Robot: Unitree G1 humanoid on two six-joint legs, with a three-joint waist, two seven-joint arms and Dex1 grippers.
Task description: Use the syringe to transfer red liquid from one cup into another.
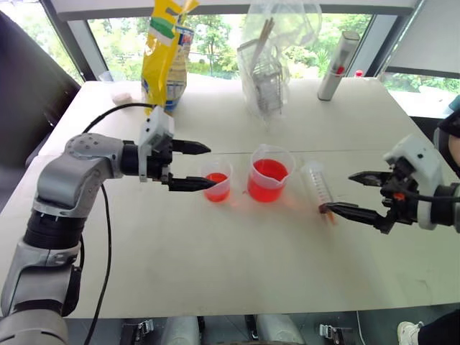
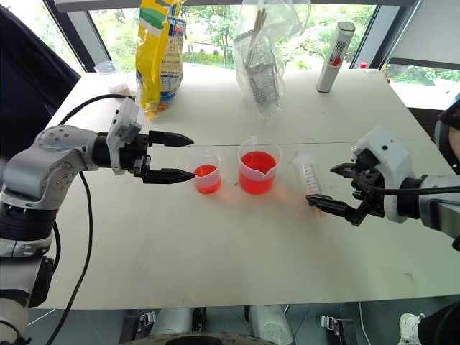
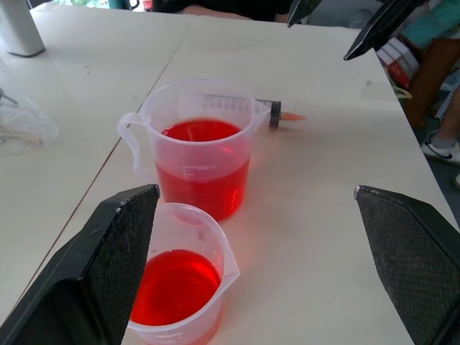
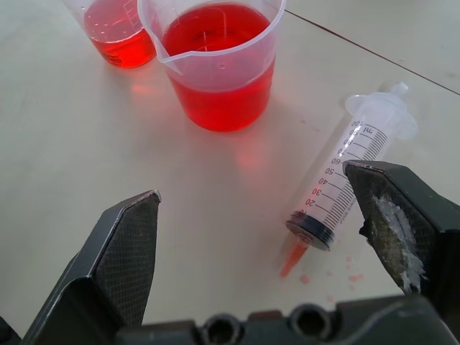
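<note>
The syringe (image 1: 317,185) lies flat on the white table, to the right of the cups, its orange tip (image 4: 293,257) toward the near edge. My right gripper (image 1: 336,192) hovers open just right of it, its lower finger close to the orange tip, and grips nothing. The larger spouted beaker (image 1: 269,174) stands mid-table, about half full of red liquid (image 3: 201,133). Left of it stands the smaller cup (image 1: 217,180), with red liquid in its bottom. My left gripper (image 1: 210,166) is open and points right, with its lower fingertip at the smaller cup's rim.
At the table's far side stand a yellow bag (image 1: 167,50), a clear plastic bag holding a wire basket (image 1: 269,68) and a grey capped cylinder (image 1: 338,65). A few red drops (image 4: 330,277) lie by the syringe's tip. A person's shoe (image 1: 410,332) shows at the near right corner.
</note>
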